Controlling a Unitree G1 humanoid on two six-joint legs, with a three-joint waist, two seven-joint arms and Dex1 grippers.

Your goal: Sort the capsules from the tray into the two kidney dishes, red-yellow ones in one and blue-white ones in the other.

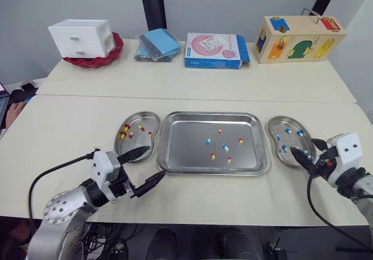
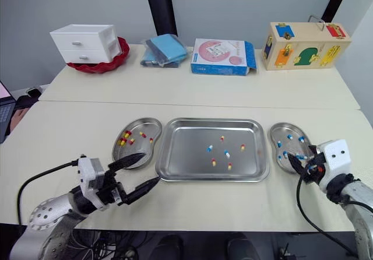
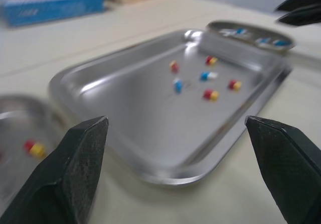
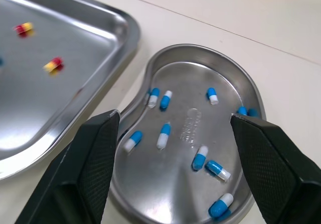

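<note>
Here, on a pale table (image 1: pixel 76 126), a steel tray (image 1: pixel 186 137) sits between two kidney dishes, each just beside one of its short ends. Six capsules lie loose on the tray floor, from its middle toward the right. Four are red-yellow capsules (image 1: pixel 240 140) and two are blue-white capsules (image 1: pixel 225 147), all apart from one another.

The left kidney dish (image 1: pixel 137 120) holds several red-yellow ones, gathered in its far half. The right kidney dish (image 1: pixel 278 123) holds blue-white ones only, roughly nine, scattered over its floor as the right wrist view shows.

The left gripper (image 1: pixel 157 161) sits low by the tray's near-left corner, its two black fingers spread wide with nothing between them. One finger reaches over the near end of the left kidney dish, and the other points at the tray's front rim. Neither finger touches metal.

The right gripper (image 1: pixel 302 144) is at the near end of the right kidney dish. Its fingers are also parted wide and empty, framing the dish in its own wrist view.

Along the far table stand a white drawer chest (image 1: pixel 80 37) on a red bowl (image 1: pixel 113 53), a folded blue cloth (image 1: pixel 157 43), a blue-and-pink box (image 1: pixel 214 50) and a wooden latch box (image 1: pixel 300 38).
</note>
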